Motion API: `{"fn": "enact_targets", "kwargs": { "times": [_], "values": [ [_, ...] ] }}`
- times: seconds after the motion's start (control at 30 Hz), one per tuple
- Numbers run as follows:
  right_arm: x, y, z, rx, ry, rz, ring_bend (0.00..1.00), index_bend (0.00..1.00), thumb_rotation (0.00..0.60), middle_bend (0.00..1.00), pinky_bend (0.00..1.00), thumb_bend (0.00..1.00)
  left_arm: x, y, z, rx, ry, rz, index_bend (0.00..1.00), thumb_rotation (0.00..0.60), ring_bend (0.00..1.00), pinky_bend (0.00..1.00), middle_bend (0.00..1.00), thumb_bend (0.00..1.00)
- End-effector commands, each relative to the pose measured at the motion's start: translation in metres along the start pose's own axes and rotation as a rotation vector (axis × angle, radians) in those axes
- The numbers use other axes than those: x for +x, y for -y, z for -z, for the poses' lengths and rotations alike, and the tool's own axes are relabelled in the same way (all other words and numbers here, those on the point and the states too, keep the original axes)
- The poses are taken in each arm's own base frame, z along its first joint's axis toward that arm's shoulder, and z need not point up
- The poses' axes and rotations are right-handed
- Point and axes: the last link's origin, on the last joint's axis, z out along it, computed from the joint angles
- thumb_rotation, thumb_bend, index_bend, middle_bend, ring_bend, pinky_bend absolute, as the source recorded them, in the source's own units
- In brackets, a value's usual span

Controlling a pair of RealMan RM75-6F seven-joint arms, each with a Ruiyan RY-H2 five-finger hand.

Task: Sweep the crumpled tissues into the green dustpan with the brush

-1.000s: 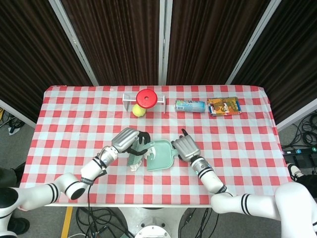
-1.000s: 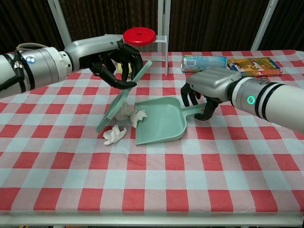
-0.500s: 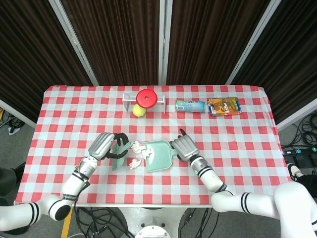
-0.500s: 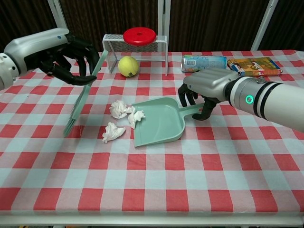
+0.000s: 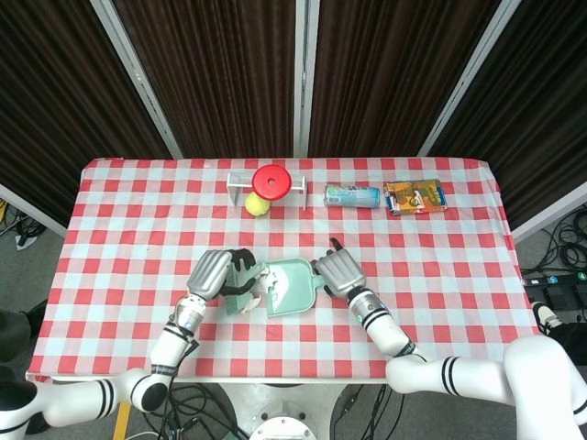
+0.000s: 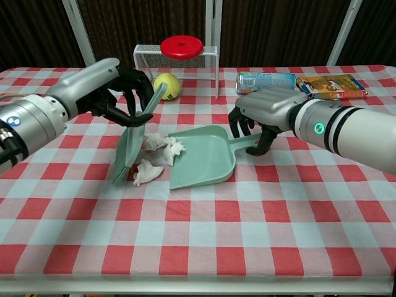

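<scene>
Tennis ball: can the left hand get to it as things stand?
Probably not directly: the left hand grips the brush. The tennis ball sits under the small wire rack, though its front looks open.

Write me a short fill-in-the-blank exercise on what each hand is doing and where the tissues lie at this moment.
1. The left hand holds the ____.
2. The right hand grips the handle of the green ____.
3. The crumpled tissues lie between the brush and the dustpan's open ____.
4. Behind them, a yellow ball sits under a small white rack topped by a ____ lid.

Missing words: brush; dustpan; mouth; red
</scene>
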Motion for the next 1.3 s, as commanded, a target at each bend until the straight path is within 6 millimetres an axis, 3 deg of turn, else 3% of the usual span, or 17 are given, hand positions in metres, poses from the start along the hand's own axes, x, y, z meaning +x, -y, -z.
{"fn": "enact_targets", "kwargs": {
  "times": [0.03,0.7,1.3],
  "values": [
    [0.0,0.002,-0.001,0.0,0.0,-0.011,0.34,0.68,0.6,0.61,0.08,0.43,-0.007,-0.007,-0.013,-0.012,-0.009,0.003,0.56,0.6,0.53,0.92,0.56,0.47],
    [-0.001,0.007,-0.009,-0.009,0.003,-0.066,0.34,0.68,0.6,0.61,0.08,0.43,-0.029,-0.045,-0.045,-0.062,-0.001,0.137,0.56,0.6,0.53,0.92,0.56,0.47],
    [-0.005,0.005,-0.012,-0.01,0.006,-0.122,0.34,0.68,0.6,0.61,0.09,0.44,-0.027,-0.067,-0.054,-0.136,0.007,0.245,0.56,0.6,0.52,0.92,0.56,0.47]
  ]
}}
